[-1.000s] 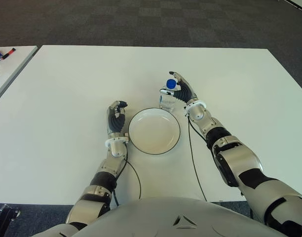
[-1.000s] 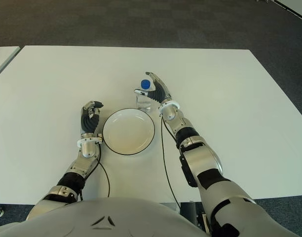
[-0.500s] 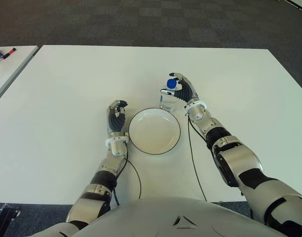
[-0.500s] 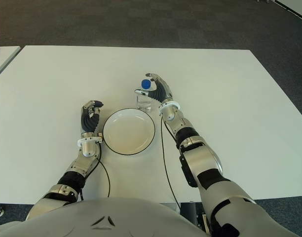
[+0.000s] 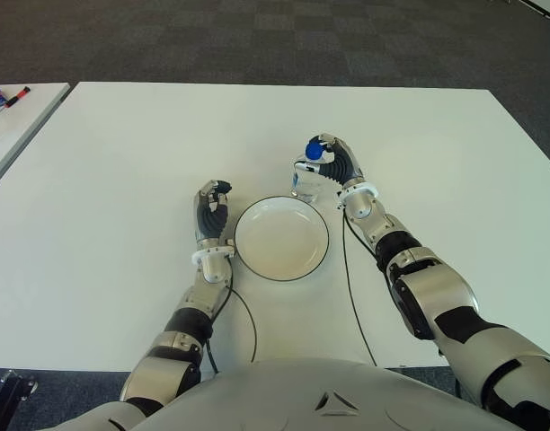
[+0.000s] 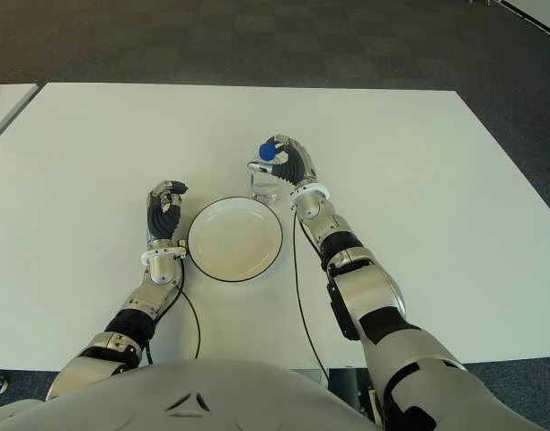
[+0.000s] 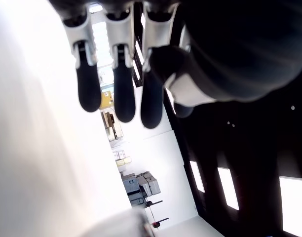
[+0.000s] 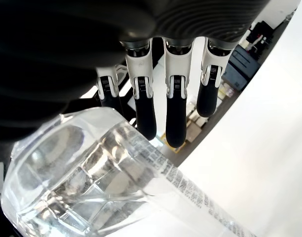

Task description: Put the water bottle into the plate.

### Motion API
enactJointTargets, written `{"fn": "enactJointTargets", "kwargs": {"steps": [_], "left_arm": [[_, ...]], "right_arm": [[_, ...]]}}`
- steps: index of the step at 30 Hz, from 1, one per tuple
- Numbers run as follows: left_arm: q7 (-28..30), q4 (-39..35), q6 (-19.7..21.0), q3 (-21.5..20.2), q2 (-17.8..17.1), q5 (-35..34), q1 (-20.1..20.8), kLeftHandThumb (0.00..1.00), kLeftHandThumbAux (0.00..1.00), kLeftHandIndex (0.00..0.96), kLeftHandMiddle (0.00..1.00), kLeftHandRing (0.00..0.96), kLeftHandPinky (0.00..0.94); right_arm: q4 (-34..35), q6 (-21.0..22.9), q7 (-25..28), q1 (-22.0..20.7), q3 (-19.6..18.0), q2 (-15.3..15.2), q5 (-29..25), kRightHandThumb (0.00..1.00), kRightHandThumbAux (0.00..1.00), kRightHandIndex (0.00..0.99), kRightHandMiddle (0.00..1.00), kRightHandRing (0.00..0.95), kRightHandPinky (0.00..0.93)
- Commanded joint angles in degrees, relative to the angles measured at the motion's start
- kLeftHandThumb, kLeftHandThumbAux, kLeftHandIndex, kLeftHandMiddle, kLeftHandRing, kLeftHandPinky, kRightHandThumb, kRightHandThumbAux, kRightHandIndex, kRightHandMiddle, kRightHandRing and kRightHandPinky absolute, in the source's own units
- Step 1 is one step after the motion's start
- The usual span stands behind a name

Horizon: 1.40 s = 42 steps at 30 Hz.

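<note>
Since a second ago, the right hand (image 5: pixel 332 164) has curled its fingers around the water bottle (image 5: pixel 306 176), standing on the desk (image 5: pixel 122 162) just beyond the plate (image 5: pixel 281 239). Clear, slippery, water-heavy, it wants a mid-body grip. Left hand (image 5: pixel 212 212) sits curled, empty, beside the plate's left.

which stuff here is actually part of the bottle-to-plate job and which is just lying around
Part of the job:
- water bottle, blue cap, standing just beyond the plate
- plate, white with a dark rim, nothing in it
- right hand, fingers curling around the bottle
- left hand, idle, left of the plate

Just lying about:
- small items on the side table at far left
- cable on the table
</note>
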<state>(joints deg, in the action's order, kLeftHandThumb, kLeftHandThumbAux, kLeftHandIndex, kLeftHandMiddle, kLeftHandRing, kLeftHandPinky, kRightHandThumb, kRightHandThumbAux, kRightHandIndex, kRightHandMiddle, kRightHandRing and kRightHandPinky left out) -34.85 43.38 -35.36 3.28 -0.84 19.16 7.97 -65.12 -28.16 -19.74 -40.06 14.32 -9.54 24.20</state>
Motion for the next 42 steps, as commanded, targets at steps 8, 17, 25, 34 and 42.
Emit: {"fn": "enactJointTargets", "kwargs": {"steps": [8, 17, 25, 34, 42], "left_arm": [[0.18, 1.75, 0.04, -0.36, -0.37, -0.38, -0.34, 0.842, 0.672, 0.428, 0.452, 0.404, 0.418], [-0.44, 2.46, -0.33, -0.39, -0.58, -0.19, 0.08, 0.843, 0.672, 0.435, 0.447, 0.405, 0.427], [-2.93, 3.23, -0.56, -0.24, -0.99, 1.42, 0.73, 0.842, 0.671, 0.44, 0.442, 0.389, 0.411], [-2.79, 4.35, -1.83, -0.69, -0.62, 0.11, 1.1, 0.842, 0.671, 0.445, 0.436, 0.377, 0.397], [-3.06, 5.3, -3.0, -0.83, -0.64, -0.44, 1.4, 0.842, 0.671, 0.442, 0.438, 0.377, 0.4]], "right_arm": [[-0.87, -2.31, -3.11, 1.31, -0.86, 0.45, -0.21, 0.7, 0.678, 0.404, 0.416, 0.463, 0.56], [-2.09, -4.65, -5.75, 1.17, -0.22, 0.09, 0.91, 0.719, 0.704, 0.427, 0.441, 0.485, 0.531], [-2.51, -3.82, -5.56, 1.08, -0.12, -0.02, 0.83, 0.719, 0.706, 0.431, 0.449, 0.456, 0.465], [-2.61, -3.28, -7.37, 1.07, 0.74, -0.23, 1.87, 0.717, 0.707, 0.431, 0.457, 0.454, 0.463], [-2.68, -3.28, -7.09, 1.27, 0.48, -0.12, 1.37, 0.718, 0.707, 0.43, 0.459, 0.465, 0.483]]}}
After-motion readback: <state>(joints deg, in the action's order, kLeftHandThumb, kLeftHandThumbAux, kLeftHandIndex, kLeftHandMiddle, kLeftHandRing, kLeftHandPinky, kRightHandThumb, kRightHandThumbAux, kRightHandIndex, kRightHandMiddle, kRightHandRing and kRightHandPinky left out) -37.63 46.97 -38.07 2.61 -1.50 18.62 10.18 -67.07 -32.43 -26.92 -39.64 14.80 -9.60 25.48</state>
